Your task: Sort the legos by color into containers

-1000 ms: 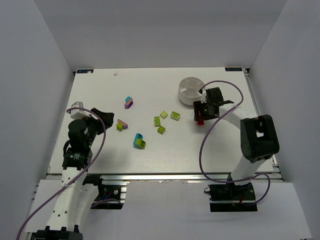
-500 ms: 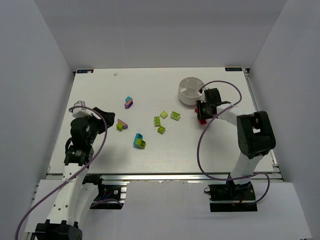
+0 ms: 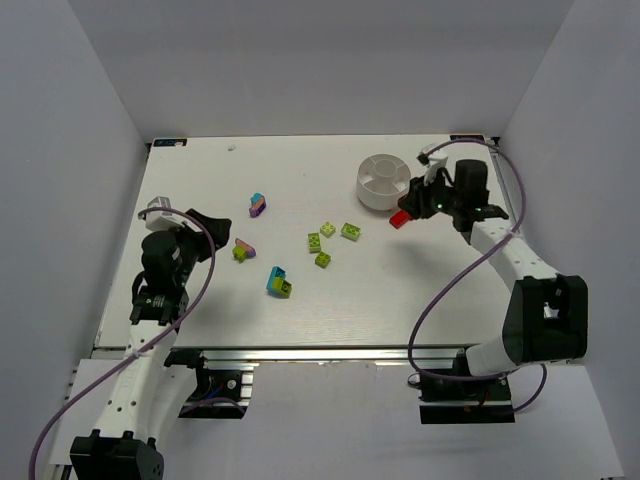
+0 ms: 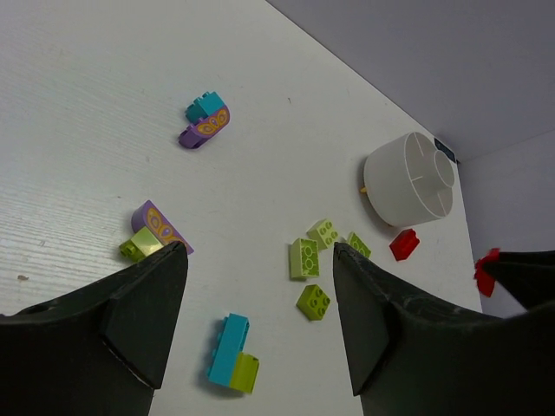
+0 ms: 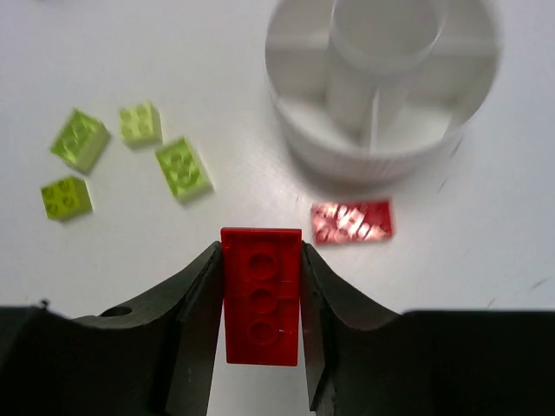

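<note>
The right gripper [image 5: 260, 269] clamps a red brick [image 5: 261, 299] at lower centre; a second red brick [image 5: 352, 222] lies just below the white dish [image 5: 381, 163], four lime bricks [image 5: 182, 167] at left.

We get bright, even light across the white counter [image 3: 300, 180], with only short soft shadows. Overhead view's sharp. On our right wrist view the held red brick [image 5: 261, 295] is crisp, while the dish [image 5: 381, 87] and loose red brick [image 5: 351, 222] blur, the latter glary.
</note>
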`<move>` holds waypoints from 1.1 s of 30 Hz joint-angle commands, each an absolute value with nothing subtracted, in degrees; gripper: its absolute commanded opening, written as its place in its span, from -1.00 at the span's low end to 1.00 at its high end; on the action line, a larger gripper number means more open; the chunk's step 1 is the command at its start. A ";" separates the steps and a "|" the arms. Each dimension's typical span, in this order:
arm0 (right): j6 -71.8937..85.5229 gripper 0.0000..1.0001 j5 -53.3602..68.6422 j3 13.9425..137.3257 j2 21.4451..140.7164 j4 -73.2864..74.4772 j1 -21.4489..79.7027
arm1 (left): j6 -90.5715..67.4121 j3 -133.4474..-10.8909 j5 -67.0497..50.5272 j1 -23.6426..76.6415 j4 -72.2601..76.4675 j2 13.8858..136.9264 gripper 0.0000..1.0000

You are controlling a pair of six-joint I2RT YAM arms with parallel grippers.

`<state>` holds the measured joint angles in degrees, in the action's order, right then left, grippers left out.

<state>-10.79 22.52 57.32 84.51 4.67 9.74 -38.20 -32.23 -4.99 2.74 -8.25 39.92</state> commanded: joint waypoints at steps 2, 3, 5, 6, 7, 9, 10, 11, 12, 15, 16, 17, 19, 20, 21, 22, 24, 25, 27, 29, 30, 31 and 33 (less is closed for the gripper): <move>-14.08 -1.00 45.84 59.32 86.56 -10.44 3.43 | -38.85 -31.90 -6.85 2.72 -4.22 41.13 0.55; -12.50 -1.00 47.88 60.63 87.96 -12.63 2.64 | -38.85 -32.08 -7.03 2.64 -3.96 41.48 0.55; -6.54 -1.00 49.65 62.30 91.91 -22.71 0.97 | -38.76 -32.08 -7.38 2.72 -3.69 42.10 0.55; -4.68 -1.00 49.57 62.31 93.33 -22.76 0.97 | -38.76 -32.08 -7.38 2.72 -3.52 42.19 0.55; -3.01 -1.00 49.14 64.14 94.56 -26.24 0.79 | -38.76 -32.08 -7.30 2.72 -3.52 42.27 0.55; 0.07 -1.00 47.56 66.96 98.69 -28.12 0.62 | -38.76 -32.08 -7.03 2.64 -3.51 42.19 0.55; 4.61 -1.00 46.59 70.02 100.01 -28.47 0.70 | -38.76 -32.17 -7.03 2.72 -3.78 42.19 0.54; 6.92 -1.00 44.49 71.44 102.63 -29.52 0.70 | -38.76 -32.17 -6.86 2.72 -3.87 42.10 0.55; 9.03 -1.00 43.25 72.76 103.70 -29.88 0.70 | -38.76 -32.17 -6.77 2.72 -4.30 42.10 0.55; 15.89 -1.00 36.93 76.28 106.95 -31.46 0.70 | -38.85 -32.26 -6.15 2.72 -4.74 42.01 0.55; 18.08 -1.00 33.43 77.51 107.92 -31.46 0.70 | -38.93 -32.26 -6.07 2.72 -4.83 42.01 0.54; 19.06 -1.00 31.48 78.04 108.19 -31.20 0.79 | -39.02 -32.34 -5.89 2.72 -4.92 42.01 0.55; 20.91 -1.00 27.44 79.18 108.72 -29.19 0.79 | -39.29 -32.34 -5.71 2.72 -5.01 42.10 0.55; 22.14 -1.00 24.99 79.54 109.16 -28.57 0.88 | -39.46 -32.26 -5.54 2.72 -4.92 42.10 0.54; 22.93 -1.00 23.74 79.89 109.33 -27.43 0.88 | -39.72 -32.26 -5.54 2.72 -4.57 42.19 0.55; 23.64 -1.00 22.95 79.89 109.42 -27.07 0.88 | -39.81 -32.26 -5.54 2.72 -4.40 42.54 0.55; 25.83 -1.00 20.14 80.07 109.86 -25.58 0.97 | -40.08 -32.34 -5.71 2.72 -3.70 42.98 0.55; 26.62 -1.00 19.87 79.89 109.95 -24.88 0.97 | -40.17 -32.34 -5.80 2.72 -3.43 43.24 0.55; 28.38 -1.00 19.16 79.45 110.30 -24.18 1.05 | -40.34 -32.61 -6.24 2.72 -2.82 44.21 0.55; 29.09 -1.00 18.55 79.37 110.39 -22.34 1.41 | -40.43 -32.78 -6.50 2.72 -2.55 45.00 0.54; 29.35 -1.00 18.46 79.02 110.30 -22.24 1.41 | -40.52 -32.87 -6.76 2.72 -2.46 45.17 0.54; 29.70 -1.00 18.28 77.88 110.13 -22.32 1.49 | -40.52 -32.96 -6.77 2.72 -2.20 45.35 0.54; 29.79 -1.00 17.67 77.26 109.86 -22.24 1.58 | -40.69 -32.87 -6.85 2.64 -2.02 45.35 0.54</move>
<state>27.55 20.14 77.69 110.28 -22.20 1.21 -40.25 -32.23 -6.35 2.72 -3.84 45.63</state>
